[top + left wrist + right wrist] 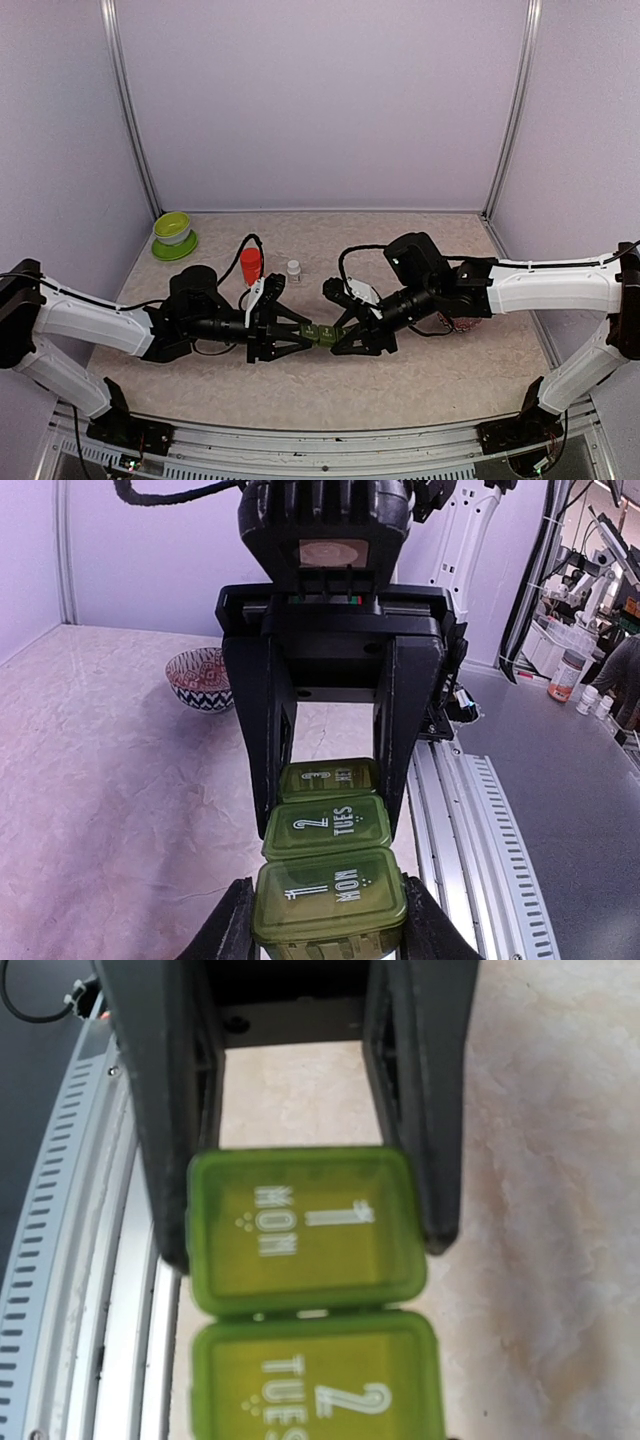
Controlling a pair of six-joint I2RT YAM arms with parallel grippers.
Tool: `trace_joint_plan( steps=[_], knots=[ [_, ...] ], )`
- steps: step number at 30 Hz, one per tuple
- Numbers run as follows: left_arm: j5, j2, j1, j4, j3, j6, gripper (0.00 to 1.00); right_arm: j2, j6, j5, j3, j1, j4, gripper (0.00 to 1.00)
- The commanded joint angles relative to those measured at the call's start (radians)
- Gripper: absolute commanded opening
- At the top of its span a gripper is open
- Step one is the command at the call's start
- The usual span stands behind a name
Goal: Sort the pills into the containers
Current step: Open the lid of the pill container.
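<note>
Over the tabletop [430, 395], top view: the containers [322, 333] sit between your two arms, at the middle and toward the near edge.
Top view, left end effector [292, 335]: narrow, closed on the left end of the strip.
Top view, right end effector [350, 336]: narrow, closed on the other end, nose to nose with the left one.
Top view, bystanders: a lime bowl [173, 232] at the far left, plus an orange cup [251, 264] and a small white bottle [293, 268] behind the left arm. All three are well apart from the strip.
Left wrist view, grip: your own fingers [228, 930] press both sides of the box marked MON. The opposite pair clasps the far box and reaches alongside TUES.
Left wrist view, lids: all three are shut, and no pills show. A patterned bowl [200, 678] stands beyond; you cannot see its contents.
Right wrist view, strip: TUES is nearest and MON is beyond it, flanked by the left arm's fingers [160, 1110]. Your own fingers are almost out of frame.
Height: the strip is lifted clear of the tabletop.
Why held so: likely a grip at each end keeps the strip from twisting while it is placed or opened.
Progress: early, judging by the closed lids; one must open before any pill goes in.
</note>
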State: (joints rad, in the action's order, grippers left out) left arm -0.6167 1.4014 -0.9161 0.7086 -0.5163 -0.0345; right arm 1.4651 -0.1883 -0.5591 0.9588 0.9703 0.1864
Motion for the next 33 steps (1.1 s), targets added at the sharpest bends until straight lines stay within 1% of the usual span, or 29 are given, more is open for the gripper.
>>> trace_joint_plan(
  steps=[1,2,4,6,11,16,18,22,30,33],
  knots=[
    [-0.005,0.003,0.011,0.068,0.002,-0.085,0.4,-0.012,-0.011,0.076,-0.017,-0.004,-0.036,0.33],
    [-0.005,0.001,0.015,0.067,0.003,-0.087,0.43,-0.016,-0.011,0.075,-0.018,-0.004,-0.035,0.33],
    [-0.007,-0.004,0.021,0.056,0.003,-0.085,0.52,-0.023,-0.013,0.07,-0.02,-0.004,-0.036,0.33],
    [-0.005,-0.005,0.022,0.041,-0.001,-0.077,0.59,-0.03,-0.014,0.068,-0.023,-0.003,-0.035,0.32],
    [0.0,-0.007,0.026,-0.016,-0.014,-0.043,0.69,-0.04,-0.019,0.066,-0.019,-0.004,-0.03,0.31],
    [-0.044,-0.03,0.027,-0.091,-0.019,0.047,0.89,-0.036,-0.032,0.038,-0.001,-0.004,0.007,0.31],
    [-0.028,-0.042,0.025,-0.118,-0.023,0.085,0.91,-0.031,-0.04,0.025,0.009,-0.004,0.028,0.31],
    [-0.014,-0.064,0.027,-0.145,-0.042,0.116,0.91,-0.025,-0.046,0.02,0.021,-0.004,0.042,0.31],
    [-0.05,-0.032,0.022,-0.183,-0.09,0.148,0.83,-0.01,-0.05,0.003,0.026,-0.004,0.044,0.31],
    [-0.061,-0.024,0.018,-0.226,-0.106,0.173,0.82,-0.012,-0.05,0.005,0.025,-0.004,0.044,0.31]
  ],
)
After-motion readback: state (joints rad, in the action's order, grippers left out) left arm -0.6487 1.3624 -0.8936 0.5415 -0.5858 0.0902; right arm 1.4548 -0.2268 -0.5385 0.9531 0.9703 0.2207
